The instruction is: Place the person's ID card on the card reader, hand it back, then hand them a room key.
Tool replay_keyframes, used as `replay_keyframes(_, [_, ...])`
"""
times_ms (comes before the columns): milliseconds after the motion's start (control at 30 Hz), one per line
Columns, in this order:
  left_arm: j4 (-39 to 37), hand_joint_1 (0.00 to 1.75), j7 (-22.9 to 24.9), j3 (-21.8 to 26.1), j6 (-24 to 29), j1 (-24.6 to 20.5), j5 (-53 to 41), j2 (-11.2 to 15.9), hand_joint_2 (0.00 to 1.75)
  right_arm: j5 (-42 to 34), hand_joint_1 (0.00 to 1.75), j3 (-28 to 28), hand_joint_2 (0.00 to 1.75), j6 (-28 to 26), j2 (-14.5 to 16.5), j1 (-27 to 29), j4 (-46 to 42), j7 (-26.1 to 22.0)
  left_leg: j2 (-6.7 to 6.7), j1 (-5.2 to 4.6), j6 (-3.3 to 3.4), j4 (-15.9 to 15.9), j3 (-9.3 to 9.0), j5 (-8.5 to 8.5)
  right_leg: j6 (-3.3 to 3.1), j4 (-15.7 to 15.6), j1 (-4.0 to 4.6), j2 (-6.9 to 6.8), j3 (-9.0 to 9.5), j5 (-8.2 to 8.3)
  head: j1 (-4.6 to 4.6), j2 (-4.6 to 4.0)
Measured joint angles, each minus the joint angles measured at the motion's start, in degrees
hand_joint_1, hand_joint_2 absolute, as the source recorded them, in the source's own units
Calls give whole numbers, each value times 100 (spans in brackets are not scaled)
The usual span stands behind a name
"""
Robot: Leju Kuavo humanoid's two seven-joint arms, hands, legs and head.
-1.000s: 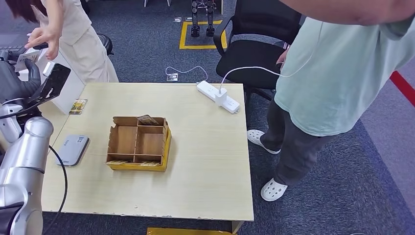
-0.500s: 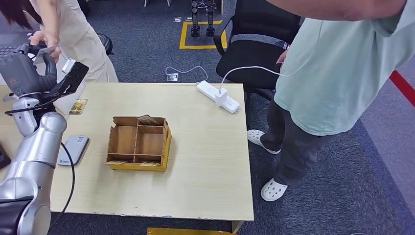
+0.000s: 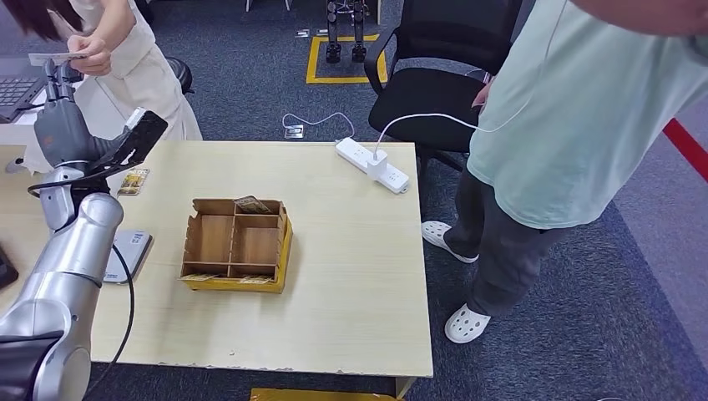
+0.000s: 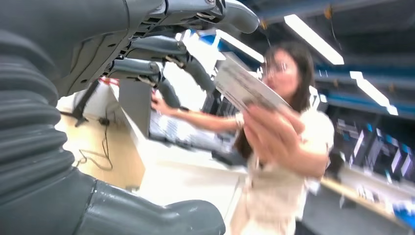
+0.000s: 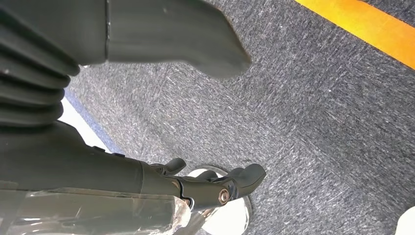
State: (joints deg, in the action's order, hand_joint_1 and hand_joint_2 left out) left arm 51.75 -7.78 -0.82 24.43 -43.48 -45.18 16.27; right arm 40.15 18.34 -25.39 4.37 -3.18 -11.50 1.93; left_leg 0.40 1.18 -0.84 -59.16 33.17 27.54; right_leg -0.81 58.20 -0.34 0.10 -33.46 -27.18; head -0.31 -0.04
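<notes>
Nearest in the head view, the silver left arm rises along the left side of the tabletop. Beside the forearm a grey card reader lies flat on the wood. Mid-tabletop sits a wooden divider box in a yellow tray, with a card leaning in a far compartment. A small patterned card lies near the far left edge. A white power strip rests at the far edge, its cable running off toward a black office chair.

Left robot hand is raised above the far left corner, fingers apart and pointing up, gripping nothing. Just above its fingertips a person in cream clothing holds the ID card in their own hand; card and robot fingers look close but apart. In the left wrist view the same card sits pinched in the person's hand, just beyond the dark fingers.

Right robot hand hangs over grey carpet, fingers open with nothing visible between them. A second person in a pale green shirt stands at the right.
</notes>
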Motion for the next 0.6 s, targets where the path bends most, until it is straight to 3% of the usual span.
replay_keyframes(167, [253, 0, -293, -396, -2098, 62, 540, 356, 175, -16, 0, -3, 0, -15, -10, 19, 0, -21, 10, 1, 0, 0, 3, 0, -1, 2, 1, 10, -3, 0, 1, 0])
replay_keyframes(333, [1049, 0, -705, -1243, -4296, 10, 1369, 1406, 175, -18, 0, -25, 0, -15, -73, 37, 4, -74, 37, 3, -1, 1, 10, 1, -3, 6, 4, 38, -21, 2, 2, 0])
replay_keyframes(467, [2061, 0, -792, -1985, -5140, -138, 2189, 2453, 175, -22, 0, -86, 0, -10, -115, 40, 9, -114, 43, 3, -3, 3, 20, 3, -3, 6, 5, 43, -31, 1, 1, 0])
replay_keyframes(600, [3300, 0, -655, -2586, -5255, -110, 2675, 3498, 175, -57, 0, -163, 0, -9, -116, 43, 9, -151, 50, 2, 0, 4, 27, 6, -2, 5, 4, 46, -37, 0, 1, 0])
